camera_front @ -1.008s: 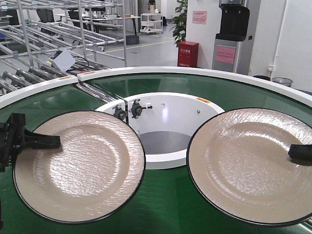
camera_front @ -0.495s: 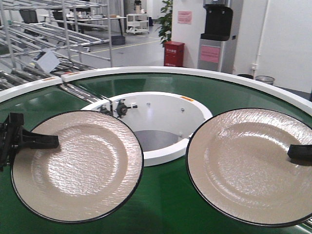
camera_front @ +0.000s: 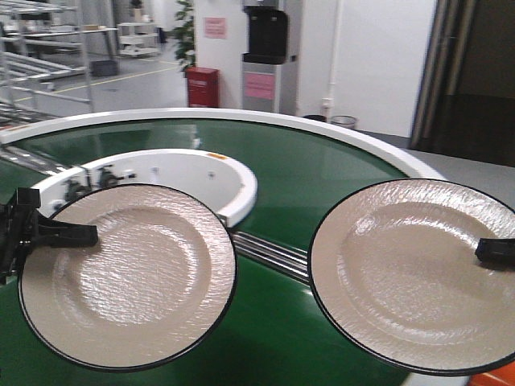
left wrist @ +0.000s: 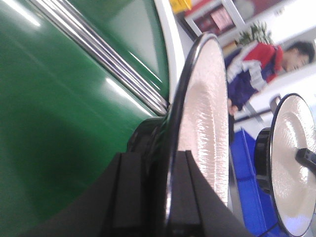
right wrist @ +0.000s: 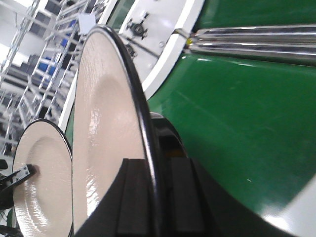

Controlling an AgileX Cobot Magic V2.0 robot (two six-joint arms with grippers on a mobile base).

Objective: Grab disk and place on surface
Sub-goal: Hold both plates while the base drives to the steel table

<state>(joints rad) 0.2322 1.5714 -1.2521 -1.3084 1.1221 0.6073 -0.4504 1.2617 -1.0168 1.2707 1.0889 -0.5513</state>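
The left gripper (camera_front: 71, 235) is being held closed on the rim of a cream, black-edged disk (camera_front: 129, 277), the rim being pinched between both pads; the plate is extending inward from the fingers. The right gripper (camera_front: 492, 252) is being held closed likewise on a second disk (camera_front: 414, 273), which is extending inward from it. Both disks are being carried over the green conveyor belt (camera_front: 273, 338), apparently clear of it, though the gap beneath is poorly shown. Grasping is being judged complete for both; placement is being judged outstanding, the receiving surface not being shown in any view
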